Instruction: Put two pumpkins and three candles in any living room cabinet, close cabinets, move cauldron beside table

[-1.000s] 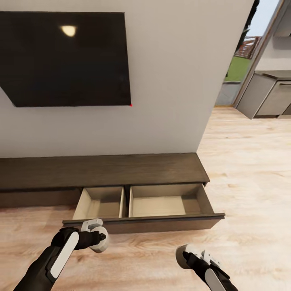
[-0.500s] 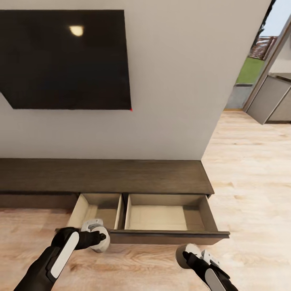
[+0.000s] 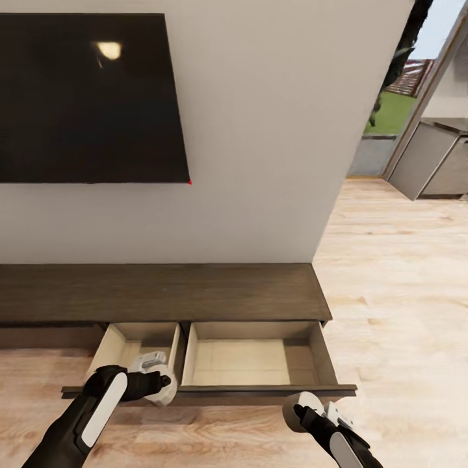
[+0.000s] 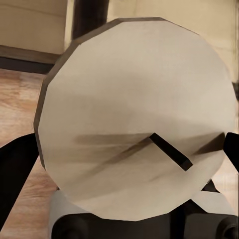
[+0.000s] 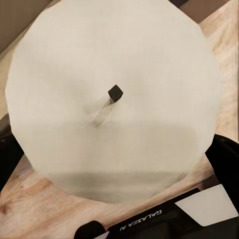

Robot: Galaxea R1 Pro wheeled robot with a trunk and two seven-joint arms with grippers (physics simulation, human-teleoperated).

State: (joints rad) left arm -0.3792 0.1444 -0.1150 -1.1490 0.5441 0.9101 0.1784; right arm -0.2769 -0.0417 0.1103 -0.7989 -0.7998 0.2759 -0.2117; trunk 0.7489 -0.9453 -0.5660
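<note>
Dark-wood cabinet (image 3: 162, 292), drawer (image 3: 260, 354) fully extended

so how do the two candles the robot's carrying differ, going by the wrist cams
The pale round candle at the left tool shows a long black wick lying slanted across its top; the pale round candle at the right tool shows a short black wick seen almost end on. The left one shows a darker edge along its rim. Both are cream, disc-shaped and unlit.

My head view has swung, so the cabinet (image 3: 162, 292) and its open drawer (image 3: 240, 357) now sit lower and further left in it. The drawer's front edge now lies just behind my left gripper (image 3: 159, 383) and nearly reaches my right gripper (image 3: 298, 411).
</note>
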